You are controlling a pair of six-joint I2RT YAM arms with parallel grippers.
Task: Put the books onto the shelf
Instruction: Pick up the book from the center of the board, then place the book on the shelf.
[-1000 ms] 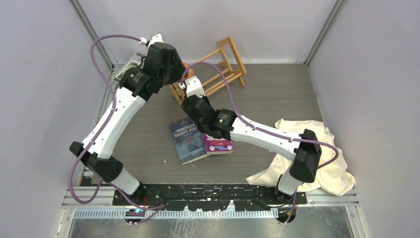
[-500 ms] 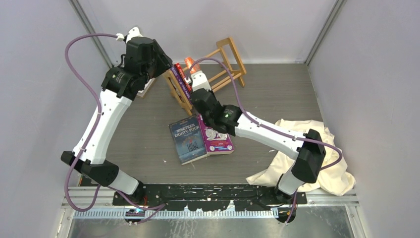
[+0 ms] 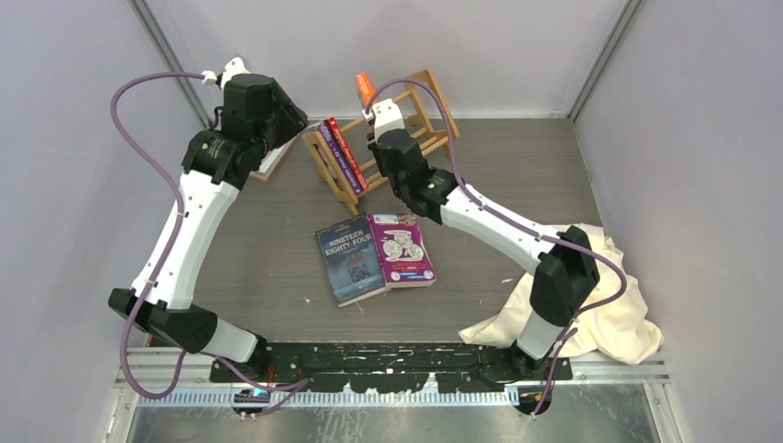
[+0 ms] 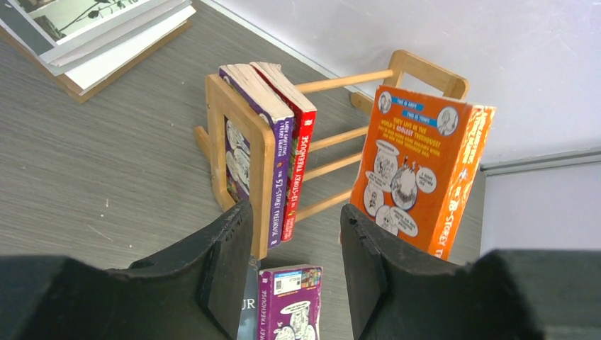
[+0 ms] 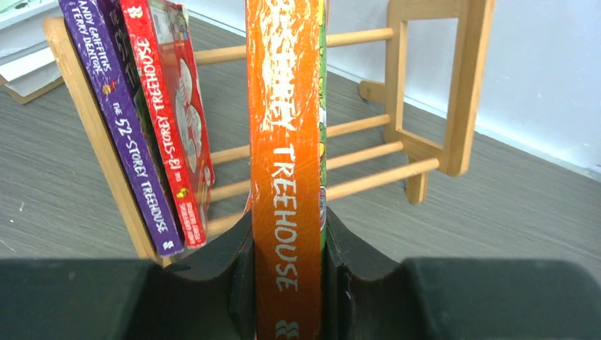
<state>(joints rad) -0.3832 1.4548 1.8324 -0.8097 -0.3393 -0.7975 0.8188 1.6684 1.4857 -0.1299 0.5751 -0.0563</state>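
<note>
My right gripper (image 5: 287,244) is clamped on the spine of the orange book (image 5: 287,142), holding it upright at the open stretch of the shelf (image 5: 461,85). Near it, the red book (image 5: 166,120) and the purple book (image 5: 120,120) lean against one of the shelf's end frames. My left gripper (image 4: 292,237) hangs close by, jaws apart with nothing between them. On the table (image 3: 517,175) I see a dark blue book (image 3: 349,265) and a second purple book (image 3: 402,247) lying flat and touching, and a stack of larger books (image 4: 99,35) beyond the shelf
</note>
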